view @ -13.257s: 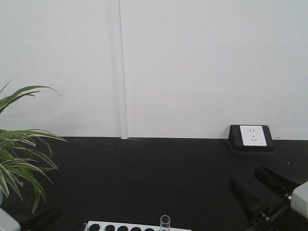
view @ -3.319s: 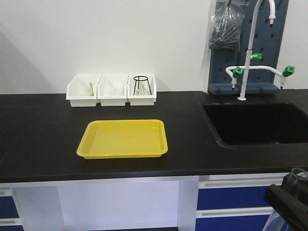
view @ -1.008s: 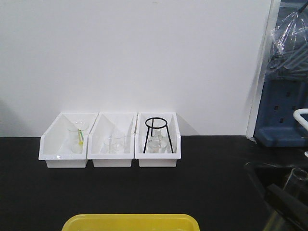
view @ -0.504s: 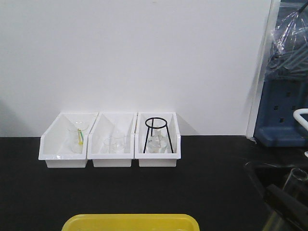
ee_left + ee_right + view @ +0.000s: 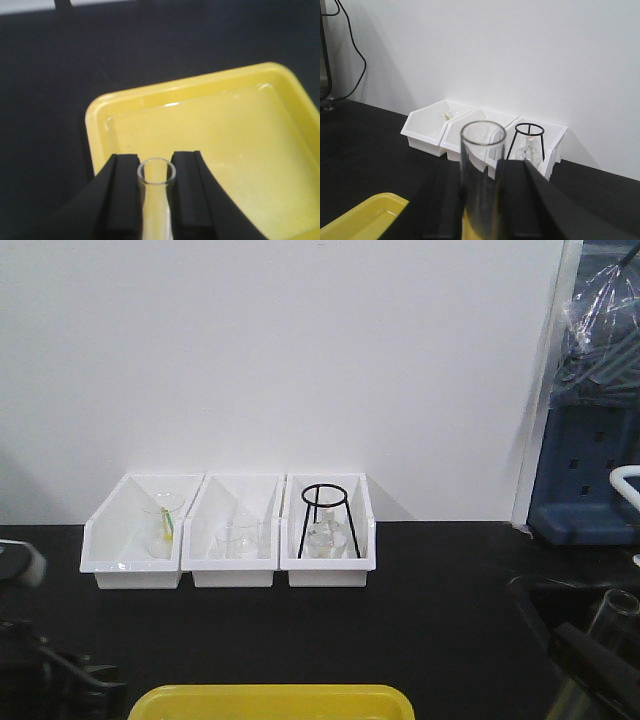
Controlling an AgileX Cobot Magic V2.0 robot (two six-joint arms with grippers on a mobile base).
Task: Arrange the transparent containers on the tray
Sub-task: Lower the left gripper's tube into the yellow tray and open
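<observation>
One new thing: the left arm (image 5: 45, 675) has just come into the front view, just left of the yellow tray (image 5: 225, 135). Drop-off looks near; the tray part in sight holds nothing yet. The left gripper (image 5: 155, 192) pinches a glass tube (image 5: 156, 172) above the tray's left end, jaws drawn in against it. The right gripper (image 5: 482, 197) clamps a second glass tube (image 5: 481, 150), well right of the tray.

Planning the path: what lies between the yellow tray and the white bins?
Only bare black countertop lies between tray and bins, in the front-facing view.
</observation>
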